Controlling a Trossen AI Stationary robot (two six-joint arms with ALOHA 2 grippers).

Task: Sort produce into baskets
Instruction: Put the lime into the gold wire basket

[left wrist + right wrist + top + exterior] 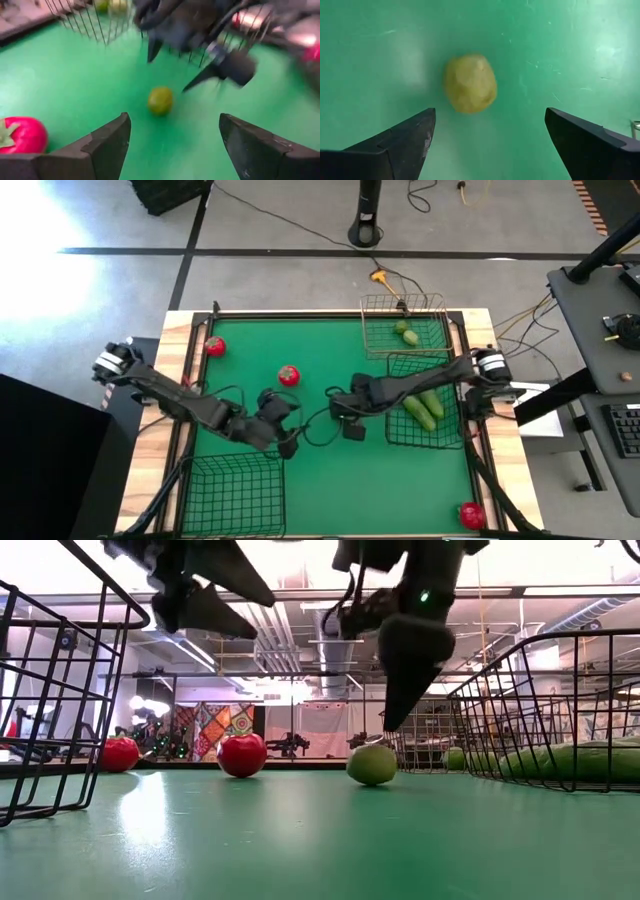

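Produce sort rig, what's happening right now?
The right pincer is open, poised over a small light-green fruit lying on the green mat, not yet touching it. The left pincer hovers open nearby, holding nothing. Cucumbers sit in the black basket at right, green pieces in the copper basket. Three red pieces remain loose.

The high view looks straight down on the whole green-topped counter (330, 470). The low view sits at counter height, facing level across it into the room. Both wrist views look past their own dark fingers (400, 145) at the small round light-green fruit (470, 83): the right very near, the left farther off and somewhat blurred. The low view shares it too.
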